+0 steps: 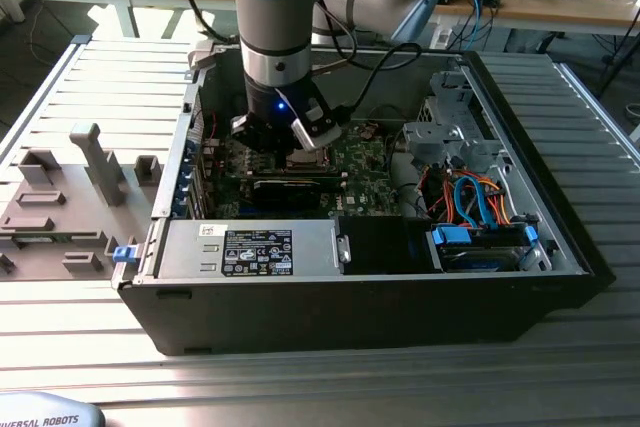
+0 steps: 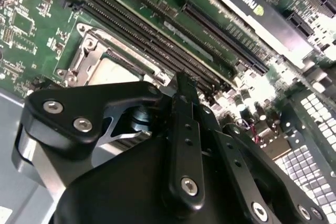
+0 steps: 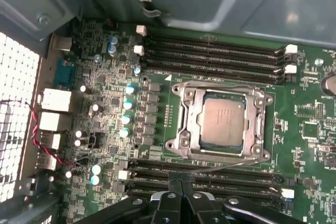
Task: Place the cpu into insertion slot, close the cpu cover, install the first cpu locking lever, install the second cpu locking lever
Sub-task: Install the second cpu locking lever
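Black linkages of the claw (image 3: pixel 181 203) fill the near edge in the first wrist view, fingers pressed together on nothing. Just beyond them, slightly toward the memory slots' far end, the cpu (image 3: pixel 223 121) sits in the insertion slot (image 3: pixel 185 129), cpu cover (image 3: pixel 257 124) framing it.

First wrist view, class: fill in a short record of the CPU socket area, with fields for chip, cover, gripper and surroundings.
chip: cpu lies flat in the insertion slot, silver top up
cover: cpu cover is down, framing the chip
gripper: gripper sits beside the socket, over the memory slots, fingers together, holding nothing
surroundings: green motherboard inside an open computer case
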`<state>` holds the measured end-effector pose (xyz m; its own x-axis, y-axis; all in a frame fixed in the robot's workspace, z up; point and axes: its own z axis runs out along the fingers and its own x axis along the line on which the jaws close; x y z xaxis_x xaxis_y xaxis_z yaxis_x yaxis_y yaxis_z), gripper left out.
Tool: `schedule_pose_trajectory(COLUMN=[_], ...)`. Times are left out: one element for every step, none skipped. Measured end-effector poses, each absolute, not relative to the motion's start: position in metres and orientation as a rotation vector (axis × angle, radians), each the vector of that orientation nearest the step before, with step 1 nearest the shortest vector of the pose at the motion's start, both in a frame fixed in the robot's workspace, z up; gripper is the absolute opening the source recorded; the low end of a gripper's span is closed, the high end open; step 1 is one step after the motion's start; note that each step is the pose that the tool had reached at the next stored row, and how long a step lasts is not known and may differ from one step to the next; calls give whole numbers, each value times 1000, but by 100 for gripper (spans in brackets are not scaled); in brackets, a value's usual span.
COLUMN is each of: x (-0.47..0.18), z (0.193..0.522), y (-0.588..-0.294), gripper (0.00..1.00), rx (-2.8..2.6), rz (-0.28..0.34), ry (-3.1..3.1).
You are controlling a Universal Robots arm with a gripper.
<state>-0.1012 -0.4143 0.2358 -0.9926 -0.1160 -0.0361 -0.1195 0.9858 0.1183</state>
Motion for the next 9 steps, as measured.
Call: schedule_pose_trajectory(x=[-101,-101,-101,-102,-102,-103,-103,-104,-106], z=[235,234,232,231,229,226,224,223,220], y=[-414,-414,-414,-413,-411,-407,-404,-401,-397], gripper=[11,11,11,11,11,11,11,11,11], rx=[-184,-184,-184,-184,-184,-184,-184,-184,-184], rz=[187,187,187,187,186,185,184,184,182], ry=[3101,3101,3101,3102,3102,3102,3102,3102,3102])
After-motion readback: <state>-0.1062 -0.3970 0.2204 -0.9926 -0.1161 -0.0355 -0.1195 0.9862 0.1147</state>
